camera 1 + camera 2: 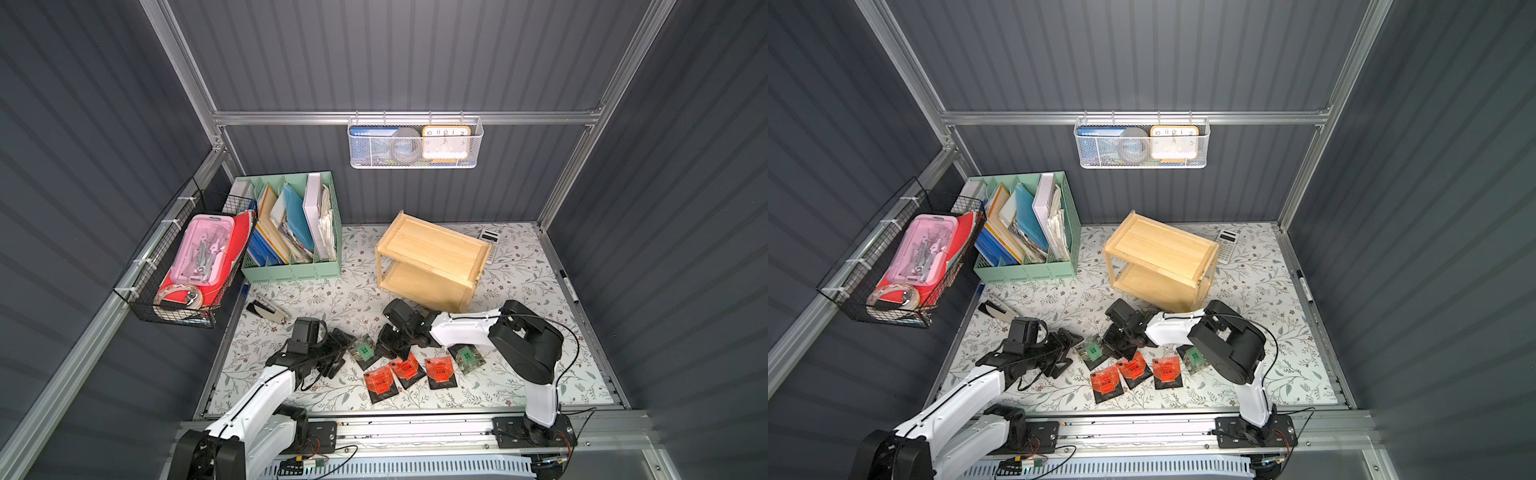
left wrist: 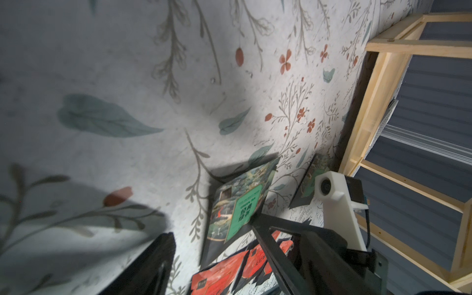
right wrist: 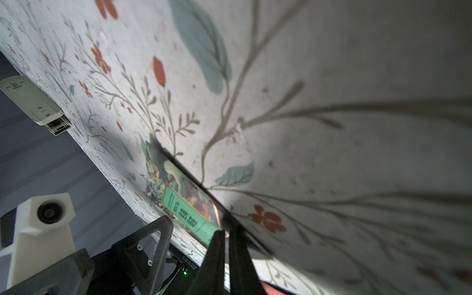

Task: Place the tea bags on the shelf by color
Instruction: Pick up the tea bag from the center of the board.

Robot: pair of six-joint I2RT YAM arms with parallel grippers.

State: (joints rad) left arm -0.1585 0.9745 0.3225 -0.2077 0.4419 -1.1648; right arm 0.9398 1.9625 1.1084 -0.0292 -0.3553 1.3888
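Seemingly, the right gripper point(image 3: 226, 231) pinches a green tea bag point(image 3: 182, 204).

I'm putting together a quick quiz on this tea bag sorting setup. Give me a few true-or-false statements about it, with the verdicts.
1. No tea bag lies on the shelf's top board. True.
2. Three red tea bags lie on the table. True.
3. The calculator lies among the tea bags. False: it lies behind the shelf, by the back wall.
4. The left end effector is shut. False: its fingers stand apart.
5. The clock lies on the table. False: it is in the white basket on the back wall.
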